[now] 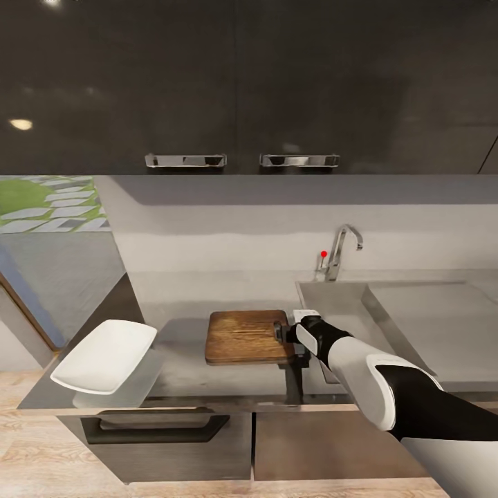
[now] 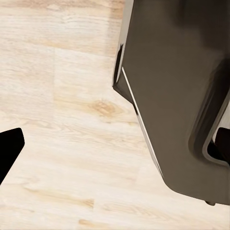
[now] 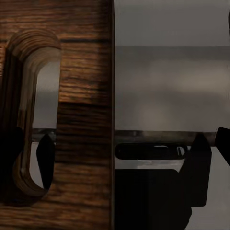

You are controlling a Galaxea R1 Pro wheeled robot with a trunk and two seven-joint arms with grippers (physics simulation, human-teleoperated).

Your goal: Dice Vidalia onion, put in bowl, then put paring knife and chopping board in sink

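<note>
Brown wood is filling much of the right wrist view: the chopping board (image 1: 247, 337) is lying on the countertop (image 1: 181, 346), casting a shadow below, with its slot handle (image 3: 29, 115) turned toward the sink (image 1: 387, 311). The right gripper (image 1: 287, 335) is meeting the board at that handle end, which looks like the sensible place to carry it from, since the basin lies just beside that edge. One dark fingertip (image 3: 46, 158) is showing through the slot and the other (image 3: 200, 158) is sitting outside the board's short edge, so the fingers are standing wide apart, straddling the handle strip; judging from the wide gap, they are not holding it. No knife or onion is showing on the board. A white bowl (image 1: 104, 356) is resting well apart at the counter's far left corner. Pale floor planks (image 2: 62, 120) and a dark cabinet (image 2: 177, 96) are passing under the left arm, whose finger state I cannot tell.
</note>
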